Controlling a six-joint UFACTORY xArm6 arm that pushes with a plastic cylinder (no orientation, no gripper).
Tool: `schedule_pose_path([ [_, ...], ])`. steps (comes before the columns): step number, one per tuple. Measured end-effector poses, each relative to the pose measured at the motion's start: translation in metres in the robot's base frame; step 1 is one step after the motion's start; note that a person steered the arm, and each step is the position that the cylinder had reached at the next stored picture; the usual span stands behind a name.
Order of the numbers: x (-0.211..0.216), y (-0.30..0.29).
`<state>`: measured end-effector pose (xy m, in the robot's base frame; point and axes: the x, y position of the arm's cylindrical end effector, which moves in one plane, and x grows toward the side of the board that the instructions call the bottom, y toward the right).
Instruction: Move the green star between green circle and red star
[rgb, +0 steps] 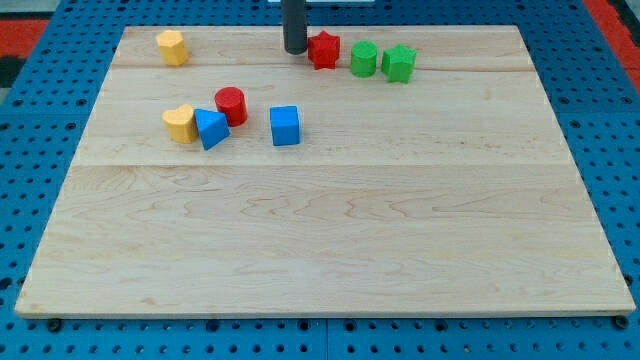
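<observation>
- Camera view: the rod is cut off by the view's top edge; only its lower part shows. My tip (295, 50) stands on the bench (330, 250), just beside the red star (323, 50) on its left; contact I cannot tell.
- This tool has no jaws, so it grasps nothing.
- The green star (399, 63) lies near the view's top, touching or almost touching the green circle (363, 59) on that circle's right. Its points are hard to make out.
- The green circle lies between the two stars, just beside the red one.
- Further left: yellow block (172, 47), a second yellow block (180, 123), blue triangle (211, 129), red cylinder (231, 105), blue cube (285, 126).
</observation>
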<state>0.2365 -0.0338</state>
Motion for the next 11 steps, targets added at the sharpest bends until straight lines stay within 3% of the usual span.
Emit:
schedule_pose_path([
  [5,0.11,0.151],
  [7,0.135,0.179],
  [8,0.101,0.2],
  [9,0.06,0.192],
  [11,0.018,0.153],
])
